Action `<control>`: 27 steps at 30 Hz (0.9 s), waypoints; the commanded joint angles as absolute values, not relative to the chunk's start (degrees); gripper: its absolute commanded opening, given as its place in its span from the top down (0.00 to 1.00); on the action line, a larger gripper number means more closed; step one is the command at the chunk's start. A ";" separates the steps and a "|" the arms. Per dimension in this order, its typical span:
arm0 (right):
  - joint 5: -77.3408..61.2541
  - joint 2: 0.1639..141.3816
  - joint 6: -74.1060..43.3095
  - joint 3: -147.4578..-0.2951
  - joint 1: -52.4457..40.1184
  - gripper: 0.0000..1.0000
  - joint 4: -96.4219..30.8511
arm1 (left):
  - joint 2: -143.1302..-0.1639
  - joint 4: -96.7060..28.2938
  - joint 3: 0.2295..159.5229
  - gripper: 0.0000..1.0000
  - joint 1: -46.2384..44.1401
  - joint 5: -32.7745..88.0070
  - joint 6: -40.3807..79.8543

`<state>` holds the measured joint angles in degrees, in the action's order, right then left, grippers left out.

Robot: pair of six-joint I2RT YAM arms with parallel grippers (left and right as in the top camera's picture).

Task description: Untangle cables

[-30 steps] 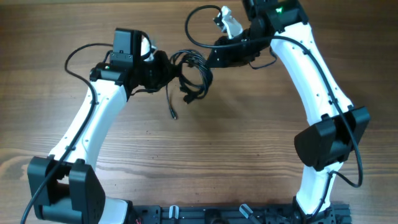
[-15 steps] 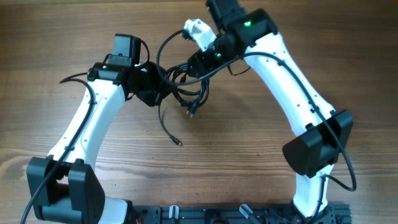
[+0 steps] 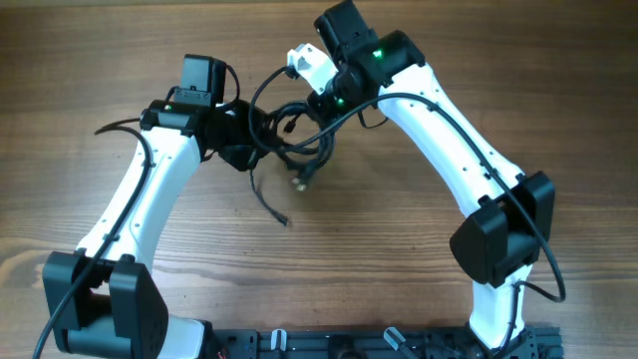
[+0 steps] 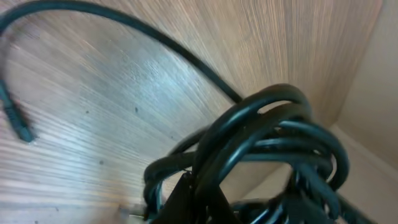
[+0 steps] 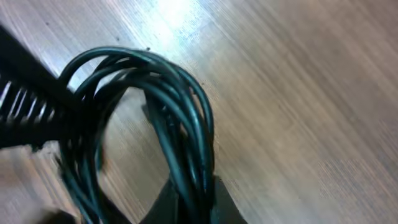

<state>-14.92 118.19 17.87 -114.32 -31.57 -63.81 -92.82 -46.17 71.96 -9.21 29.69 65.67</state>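
Shifted slightly toward the left gripper (image 3: 247,140) since half a second ago, the right gripper (image 3: 321,103) is now set closer over the cables (image 3: 299,140), and its white wrist camera (image 3: 307,62) has been carried lower with it. The trailing plug end (image 3: 285,221) has been drawn a little nearer the tangle, while the left gripper has hardly been moved.

The cables are seen as a tight knot of thin black loops held up between the two grippers, above the wooden table (image 3: 399,229). The left gripper is clamped on the knot's left side and the right gripper on its upper right side. In the left wrist view several glossy strands are wrapped around one another just above the dark closed fingertips (image 4: 189,199), with strands pinched there. In the right wrist view a sheaf of parallel loops is gathered down into the closed fingertips (image 5: 186,196), and a ribbed black part (image 5: 25,118) is seen touching the loops on their left.

From the knot one single cord (image 3: 257,189) is let down on the left gripper's side and hangs above the table, ending in the trailing plug end below the knot. A second short plug end (image 3: 302,182) hangs just under the knot. One wide loop (image 3: 264,85) is arched above the knot, between the two grippers. A green light (image 3: 377,55) is lit on the right arm, above and to the right of the knot
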 commanded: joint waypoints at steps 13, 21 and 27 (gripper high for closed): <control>-55.48 111.15 20.18 -114.08 -20.88 0.96 -78.46 | -92.82 -34.44 72.55 0.31 -9.17 24.75 47.53; -69.12 111.15 13.96 -114.10 -14.04 0.96 -75.77 | -92.82 -32.25 72.55 0.22 -9.17 34.00 35.48; -69.58 111.15 13.39 -114.08 -10.90 0.96 -75.83 | -93.10 -27.20 72.55 0.01 -4.14 50.02 28.64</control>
<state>-65.17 113.56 14.09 -113.69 -10.55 -76.03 -92.73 -29.98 72.01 -7.16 38.72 33.39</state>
